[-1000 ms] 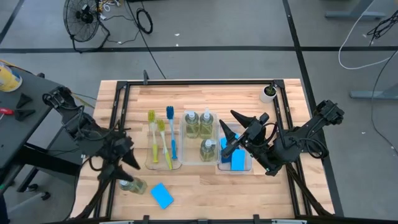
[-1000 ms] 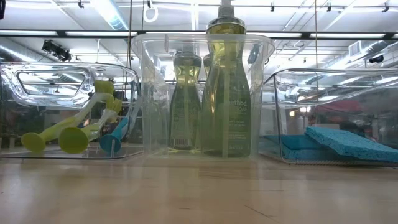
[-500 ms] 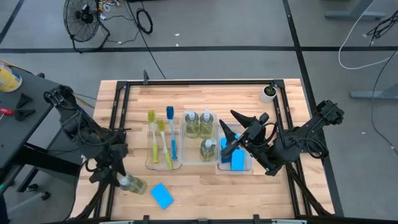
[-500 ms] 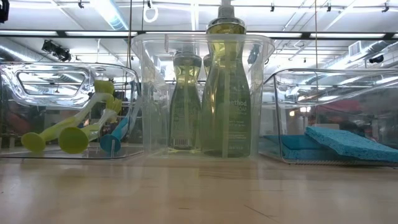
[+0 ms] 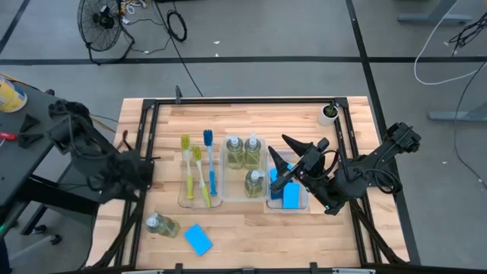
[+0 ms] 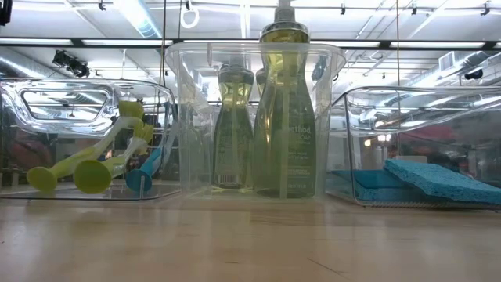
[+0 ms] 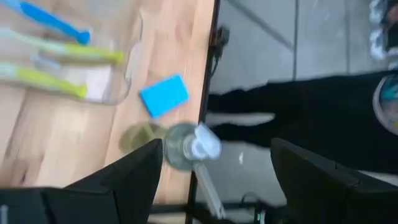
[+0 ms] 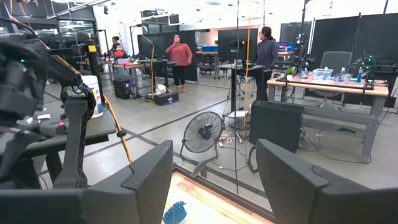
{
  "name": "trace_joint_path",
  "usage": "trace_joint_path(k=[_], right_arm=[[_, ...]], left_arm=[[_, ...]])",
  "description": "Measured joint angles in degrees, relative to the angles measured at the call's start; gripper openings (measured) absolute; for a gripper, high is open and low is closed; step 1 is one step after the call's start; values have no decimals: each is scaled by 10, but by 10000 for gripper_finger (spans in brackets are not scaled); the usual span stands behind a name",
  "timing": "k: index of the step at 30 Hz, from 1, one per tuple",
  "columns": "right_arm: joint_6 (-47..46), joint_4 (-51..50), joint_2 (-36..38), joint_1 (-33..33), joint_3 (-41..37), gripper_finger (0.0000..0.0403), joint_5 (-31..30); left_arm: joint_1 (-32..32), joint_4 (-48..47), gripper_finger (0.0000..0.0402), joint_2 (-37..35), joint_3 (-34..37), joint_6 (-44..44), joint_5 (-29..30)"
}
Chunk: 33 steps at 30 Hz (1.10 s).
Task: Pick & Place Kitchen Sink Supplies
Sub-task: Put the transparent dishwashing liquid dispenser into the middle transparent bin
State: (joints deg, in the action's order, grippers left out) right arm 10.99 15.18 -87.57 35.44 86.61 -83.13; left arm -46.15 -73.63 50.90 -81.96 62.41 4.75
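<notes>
High view: the left end effector (image 5: pixel 131 169) sits at the counter's (image 5: pixel 251 221) left edge, empty; one soap bottle (image 5: pixel 161 225) lies near the front left beside a blue sponge (image 5: pixel 198 238). The right end effector (image 5: pixel 283 166) hangs spread over the sponge tray (image 5: pixel 287 205).

Low view: brushes (image 6: pixel 94 168), bottles (image 6: pixel 283 117) and sponges (image 6: pixel 427 178) rest in their trays.

Left wrist view: fingers (image 7: pixel 134 177) wide apart, nothing between them, above the lying bottle.

Right wrist view: fingers (image 8: pixel 140 180) apart, empty.

A second earlier the left end effector was above that bottle; it has since pulled back.

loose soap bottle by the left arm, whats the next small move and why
Probably bring the open left gripper down over the soap bottle. It lies outside the trays near the table's front-left edge beside a loose blue sponge, while three bottles already stand in the middle tray.
</notes>
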Motion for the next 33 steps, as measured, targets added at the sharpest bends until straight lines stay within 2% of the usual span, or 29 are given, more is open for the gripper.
trace_joint_path(k=[5, 12, 18, 24, 29, 33], right_arm=[[0, 0, 0, 0, 0, 231, 0], [0, -1, 0, 0, 0, 231, 0], [0, -16, 0, 0, 0, 231, 0], [-1, -27, 0, 0, 0, 231, 0], [-1, -29, 0, 0, 0, 231, 0], [-2, -29, 0, 0, 0, 231, 0]], left_arm=[[0, -36, 302, 38, -2, 26, -60], [-1, -99, 302, 91, -2, 126, -72], [-7, -99, 302, 124, -2, 176, -74], [-20, -89, 302, 141, -2, 213, -99], [-32, -65, 302, 144, -2, 274, -89], [-34, -30, 302, 144, -2, 285, -79]])
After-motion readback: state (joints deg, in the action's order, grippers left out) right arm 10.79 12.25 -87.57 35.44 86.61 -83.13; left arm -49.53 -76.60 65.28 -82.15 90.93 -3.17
